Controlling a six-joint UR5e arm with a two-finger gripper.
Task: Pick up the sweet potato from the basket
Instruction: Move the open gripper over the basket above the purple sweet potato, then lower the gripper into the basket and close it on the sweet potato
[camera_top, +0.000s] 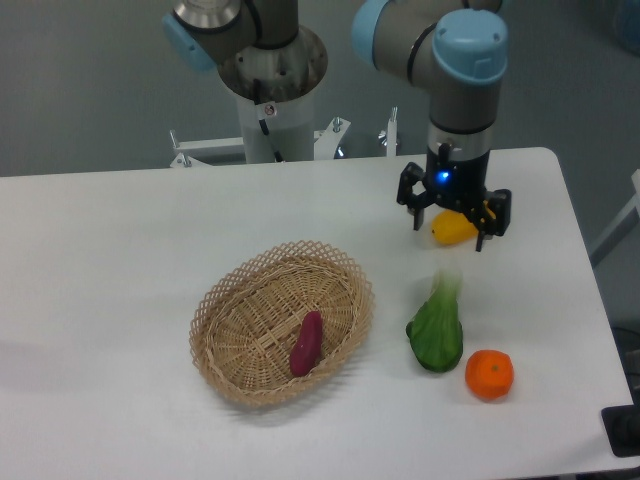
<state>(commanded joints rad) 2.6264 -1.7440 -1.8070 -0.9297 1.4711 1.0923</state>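
Note:
A reddish-purple sweet potato (307, 343) lies inside the woven tan basket (230, 300), right of the basket's middle, pointing toward the back. My gripper (450, 233) hangs well to the right and farther back, over the table near a yellow vegetable. Its two fingers stand apart and open, with nothing held between them. The yellow vegetable is partly hidden behind the fingers.
A yellow-orange oblong vegetable (452, 229) lies just under the gripper. A green leafy vegetable (437, 328) and a round orange (489, 374) sit to the right of the basket. The robot's base column (268, 100) stands at the table's back edge.

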